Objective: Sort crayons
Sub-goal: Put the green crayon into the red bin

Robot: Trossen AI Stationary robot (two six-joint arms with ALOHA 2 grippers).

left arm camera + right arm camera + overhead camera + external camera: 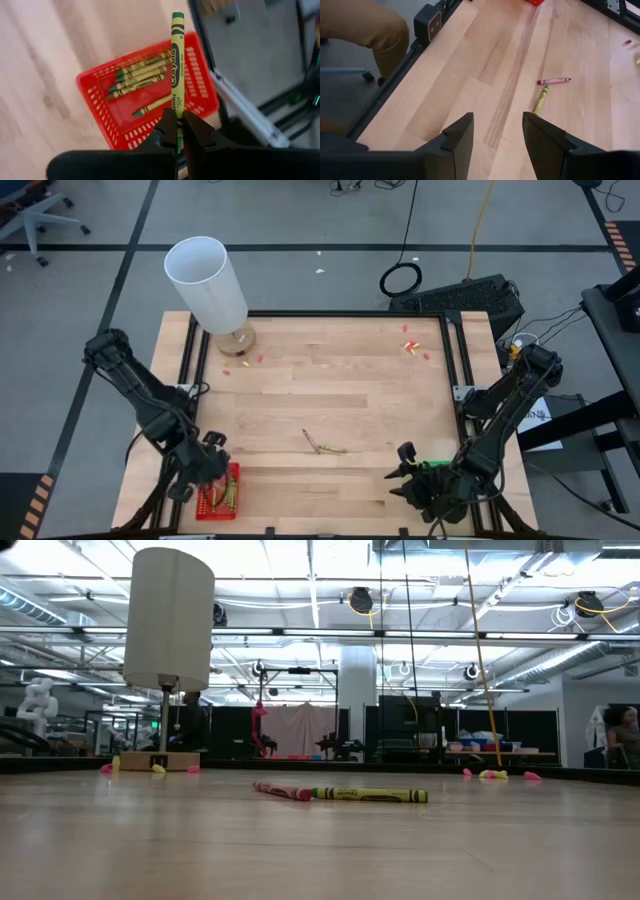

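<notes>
My left gripper (179, 120) is shut on a yellow-green crayon (177, 60) above a small red basket (197, 67) at the table's near left corner (205, 505); several yellow-green crayons (140, 75) lie in the basket. On the table's middle lie a reddish crayon (554, 80) and a yellow-green crayon (540, 99), their ends close together; they also show in the high view (325, 445) and the low view (340, 793). My right gripper (497, 135) is open and empty near the table's near right corner (410, 475). My left gripper pinches the yellow-green crayon near one end (177, 112) between its two fingers. The crayon sticks out straight past the fingertips, along the fingers. It is lifted clear, over the red basket.
A white cylinder lamp (208, 280) stands on a wooden base at the far left. Small red and yellow scraps lie near it (245, 363) and at the far right (412, 347). Bare wood lies between the arms. A person's leg (365, 30) shows beyond the table's edge.
</notes>
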